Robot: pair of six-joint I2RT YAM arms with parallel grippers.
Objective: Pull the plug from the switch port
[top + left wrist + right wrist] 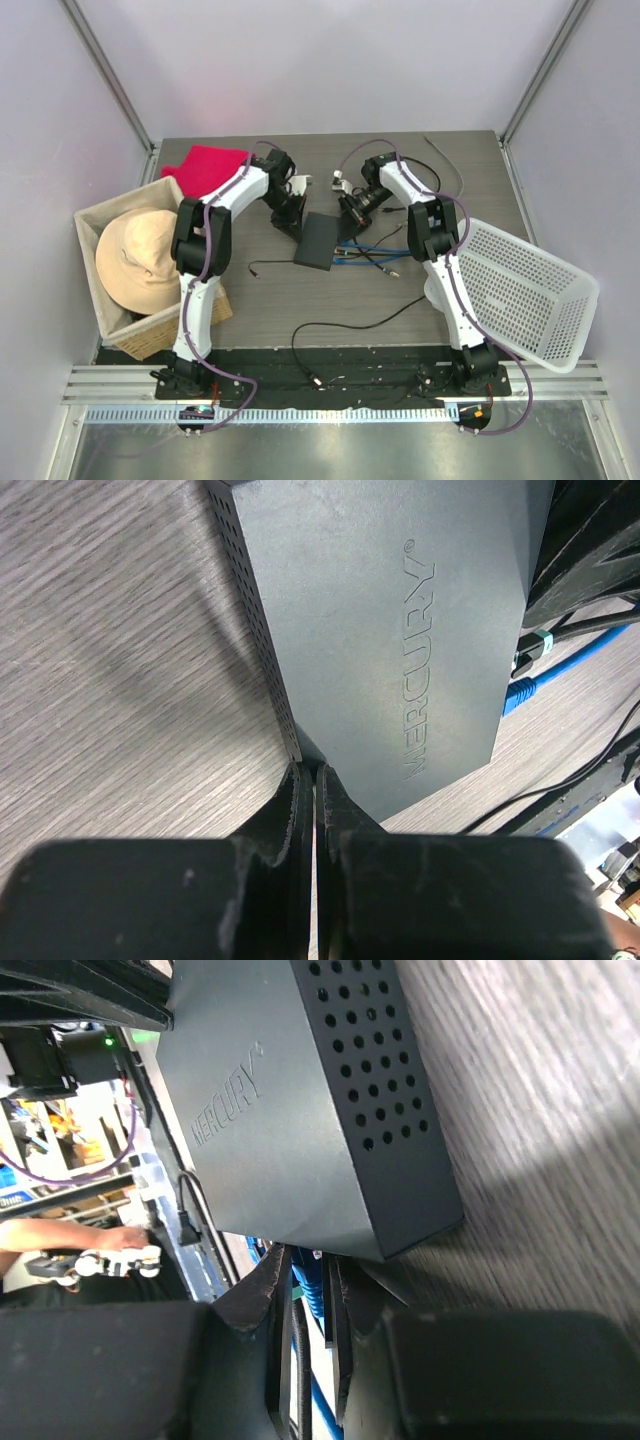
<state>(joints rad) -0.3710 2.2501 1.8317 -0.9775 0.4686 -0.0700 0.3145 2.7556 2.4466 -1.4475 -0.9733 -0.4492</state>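
While in wicker basket [120,200], tan hat [140,262]

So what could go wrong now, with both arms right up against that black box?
1. The left tool is shut and sits only at one corner of the switch, so the box may slide or swivel when a plug is pulled.
2. The right tool is closed on the plug of one of several blue cables packed close together. It might tug the wrong one.
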